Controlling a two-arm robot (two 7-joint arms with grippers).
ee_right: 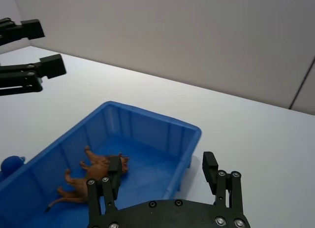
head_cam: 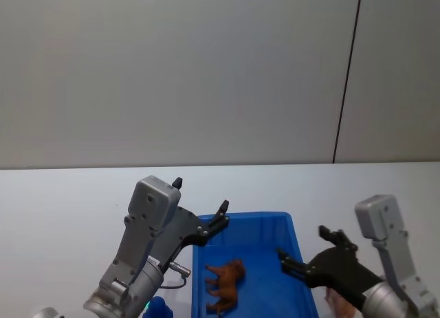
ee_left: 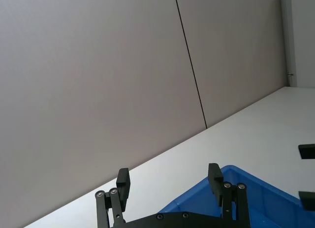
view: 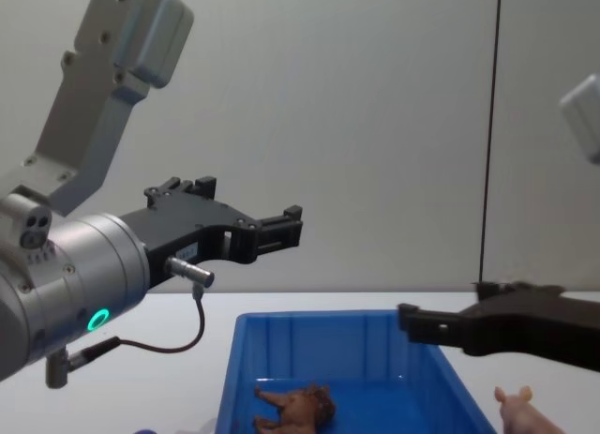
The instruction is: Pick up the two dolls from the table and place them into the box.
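We see the brown doll [head_cam: 225, 285] lying on its side inside the box [head_cam: 254, 216]. The pink doll [view: 518, 406] is outside the box, just beside its right wall (partly cut off at the view's edge). The left gripper [head_cam: 201, 194] hovers above the box's far left corner, fingers spread and empty. The right gripper [head_cam: 301, 241] hangs over the box's right rim, likewise released.
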